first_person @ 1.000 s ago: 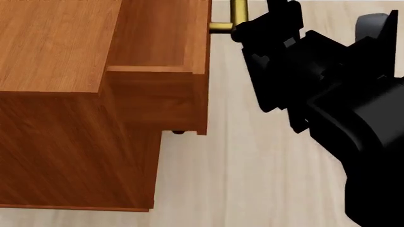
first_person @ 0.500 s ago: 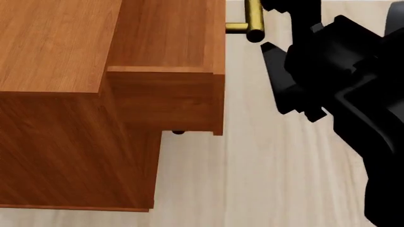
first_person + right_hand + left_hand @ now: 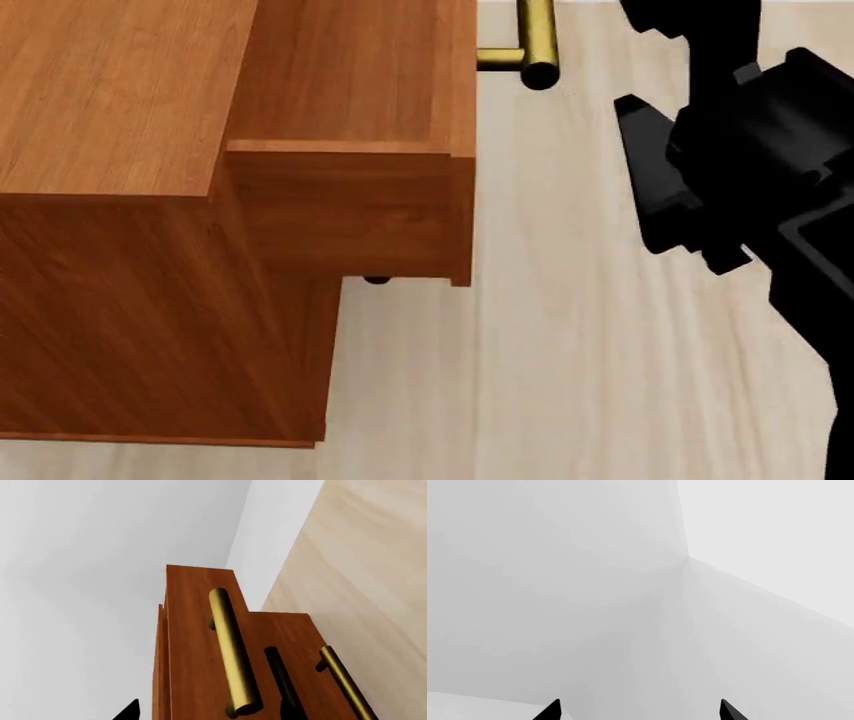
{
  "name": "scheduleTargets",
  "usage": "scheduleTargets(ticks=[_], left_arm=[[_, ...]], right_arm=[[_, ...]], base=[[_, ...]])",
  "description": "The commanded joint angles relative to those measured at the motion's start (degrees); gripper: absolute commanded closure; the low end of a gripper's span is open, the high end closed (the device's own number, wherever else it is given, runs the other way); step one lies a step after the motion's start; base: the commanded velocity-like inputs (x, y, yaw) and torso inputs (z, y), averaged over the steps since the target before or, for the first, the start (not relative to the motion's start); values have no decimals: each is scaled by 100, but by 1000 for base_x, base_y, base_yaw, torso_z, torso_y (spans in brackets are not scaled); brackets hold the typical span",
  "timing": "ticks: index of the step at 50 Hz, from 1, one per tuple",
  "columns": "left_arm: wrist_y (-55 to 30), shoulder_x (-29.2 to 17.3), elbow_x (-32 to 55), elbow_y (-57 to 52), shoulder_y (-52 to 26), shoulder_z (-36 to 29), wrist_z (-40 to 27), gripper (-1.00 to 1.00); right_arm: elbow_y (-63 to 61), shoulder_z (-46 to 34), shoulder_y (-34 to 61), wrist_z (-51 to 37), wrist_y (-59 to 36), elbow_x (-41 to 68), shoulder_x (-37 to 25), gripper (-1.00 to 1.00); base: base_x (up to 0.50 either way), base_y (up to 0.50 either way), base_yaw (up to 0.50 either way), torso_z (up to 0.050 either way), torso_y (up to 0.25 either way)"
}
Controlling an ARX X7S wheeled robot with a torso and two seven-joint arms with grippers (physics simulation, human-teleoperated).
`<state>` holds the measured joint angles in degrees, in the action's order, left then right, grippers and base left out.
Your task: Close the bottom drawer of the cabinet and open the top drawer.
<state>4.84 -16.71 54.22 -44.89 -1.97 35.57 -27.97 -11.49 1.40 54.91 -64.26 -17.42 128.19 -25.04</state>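
Note:
The cabinet point(image 3: 120, 250) fills the left of the head view. Its top drawer point(image 3: 354, 90) stands pulled out, with its brass handle point(image 3: 534, 45) at the front. My right gripper point(image 3: 654, 18) is open and empty, a short way right of that handle and not touching it. In the right wrist view the gripper point(image 3: 208, 711) faces the top drawer's front point(image 3: 190, 645) and its handle point(image 3: 232, 655), with the middle drawer's handle point(image 3: 343, 680) beyond. The bottom drawer's handle shows past that. My left gripper point(image 3: 639, 711) is open and empty, facing bare grey walls.
Pale wooden floor point(image 3: 587, 380) lies right of the cabinet and under my right arm point(image 3: 761, 180). A grey wall corner point(image 3: 684, 560) shows in the left wrist view. A small dark part point(image 3: 376, 280) peeks out under the top drawer.
The top drawer slid out a little further, then stopped. My right gripper let go of its handle and drew back to the right, away from the cabinet.

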Motion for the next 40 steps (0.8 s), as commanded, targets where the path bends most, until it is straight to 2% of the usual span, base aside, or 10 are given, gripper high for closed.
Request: scheduleTargets(ticks=[1,7,17,25,40], left_arm=[[10,-16,-11,0,5,-15,-13,-100],[25,-14,-19,1,19,-21,-7,-100],[35,-25,-39,10,23,-38,-14,-100],[44,-39,-32,-1,27,-43,-30,-100],[83,-51,-5,2,44,-44,-25,-100]], right_arm=[[-532,38,237,-369,-45,-115,-386,-100],[-1173,-452,958,-961,-545,-529,-869,-100],[-1450,-1576,2047,-1436,-1657,-935,-1151,-100],[-1395,-2361,2794,-1740,-2324,-830,-1028,-100],[-701,-2955,3762,-1751,-2578,-720,-436,-100]], base=[[0,0,0,0,0],[0,0,0,0,0],[0,0,0,0,0],[0,0,0,0,0],[0,0,0,0,0]])
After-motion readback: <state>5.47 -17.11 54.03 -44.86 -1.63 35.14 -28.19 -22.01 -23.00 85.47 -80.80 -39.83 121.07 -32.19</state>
